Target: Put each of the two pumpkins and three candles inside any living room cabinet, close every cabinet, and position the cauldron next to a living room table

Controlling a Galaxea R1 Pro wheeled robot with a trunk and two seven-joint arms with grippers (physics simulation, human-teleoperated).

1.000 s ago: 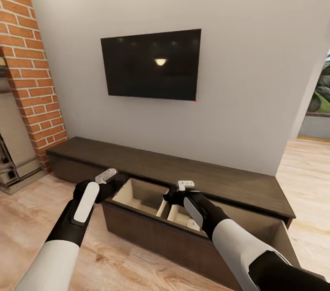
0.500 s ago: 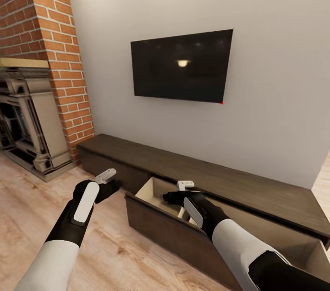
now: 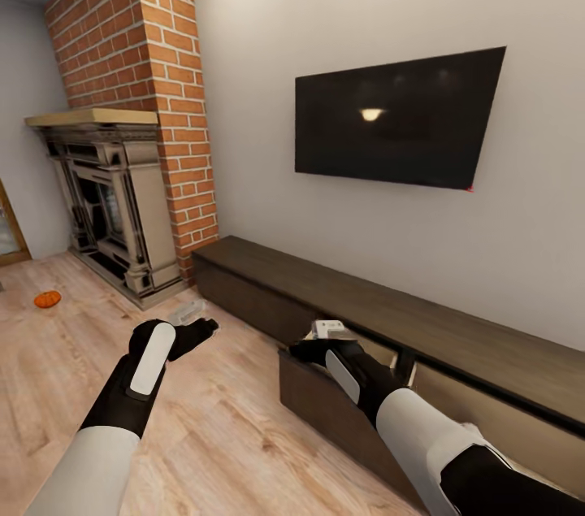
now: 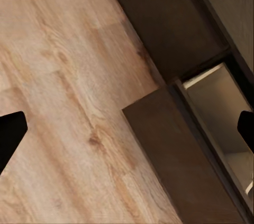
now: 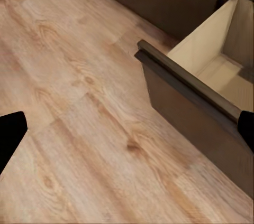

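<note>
Pumpkin (image 3: 47, 299) seen on wooden floor (image 3: 219, 410) near fireplace (image 3: 114, 207), well apart from cabinet (image 3: 341, 309). Cabinet drawer (image 5: 211, 92) pulled open. Left pincer (image 3: 188, 313) and right pincer (image 3: 329, 330) held empty, fingers spread apart.

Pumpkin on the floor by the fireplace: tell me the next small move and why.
Probably keep turning the base left toward the pumpkin. It lies on the wood floor beyond the fireplace, far from both hands. The left gripper and right gripper look empty, and the cabinet drawer stands open to receive it.
</note>
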